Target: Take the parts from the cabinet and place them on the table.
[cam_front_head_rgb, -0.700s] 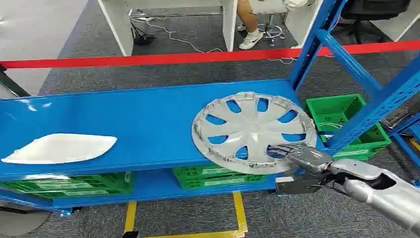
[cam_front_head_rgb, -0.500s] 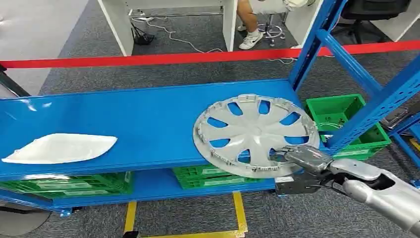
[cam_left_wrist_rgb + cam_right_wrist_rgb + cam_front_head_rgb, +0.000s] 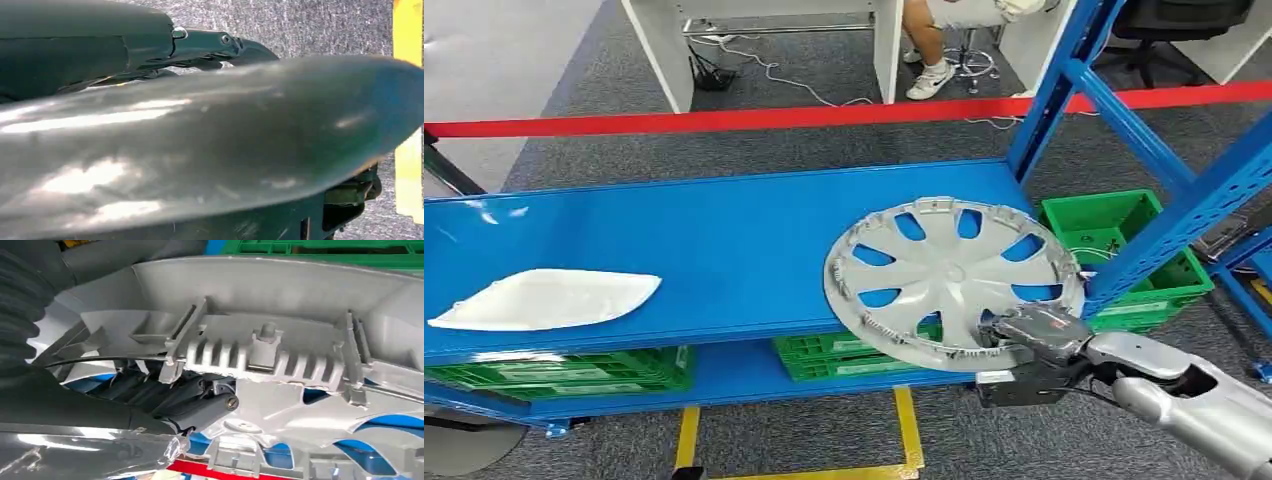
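The silver wheel cover (image 3: 952, 283) lies at the right end of the blue shelf (image 3: 674, 250), its near edge hanging out past the shelf's front lip; the right hand (image 3: 1024, 330) grips that near rim, dark fingers (image 3: 165, 390) hooked over it. A white part (image 3: 544, 298) rests near the shelf's left end, well apart; green bins (image 3: 1114, 240) sit lower down; the left hand's state cannot be told.

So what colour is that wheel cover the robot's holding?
Silver-grey; the hubcap in the right hand shows best in the head view.

A red barrier tape (image 3: 824, 116) runs behind the blue rack; a green crate (image 3: 1114, 235) sits on the floor beside the rack's right post.
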